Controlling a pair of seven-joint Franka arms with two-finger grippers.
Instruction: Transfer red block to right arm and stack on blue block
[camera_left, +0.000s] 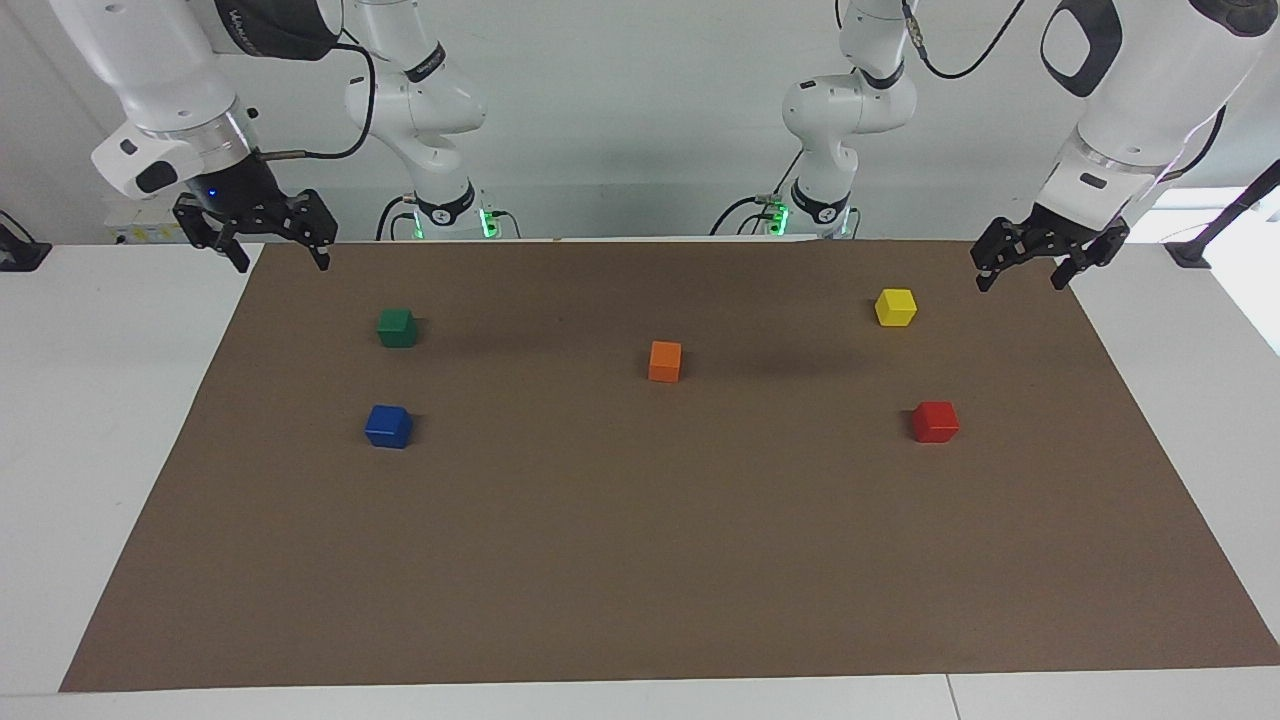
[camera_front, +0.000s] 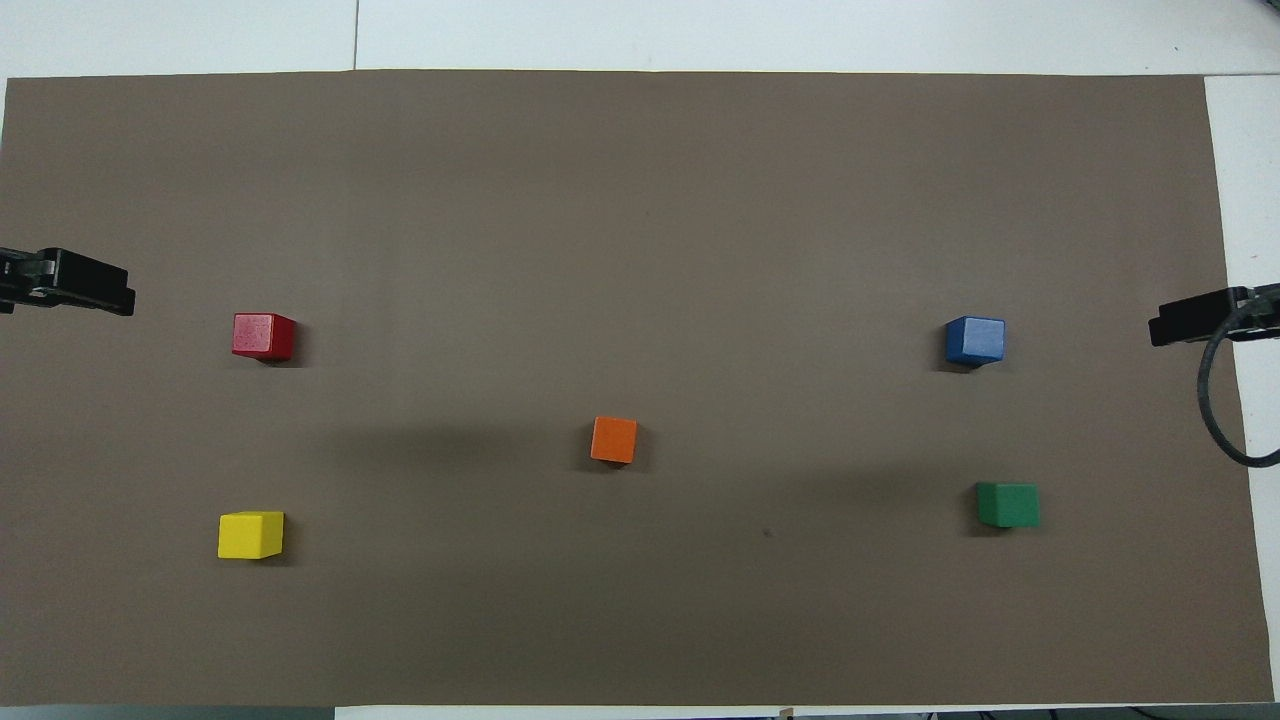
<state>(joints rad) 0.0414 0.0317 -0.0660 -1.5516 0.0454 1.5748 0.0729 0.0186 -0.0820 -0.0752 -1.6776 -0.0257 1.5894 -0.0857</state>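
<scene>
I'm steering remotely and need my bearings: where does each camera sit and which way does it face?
Facing view: high across the table, looking at the robots; both arms show, right gripper and left gripper open over the mat's corners.
Overhead view: above the middle of the table, looking steeply down; only gripper tips show at the edges.
Shared: mat and five blocks, including red block and blue block, mirrored half a turn.

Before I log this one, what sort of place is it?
Likely a robotics lab test bench: a white table under a brown mat, small coloured cubes such as the red block and blue block, two arms mounted alongside.
</scene>
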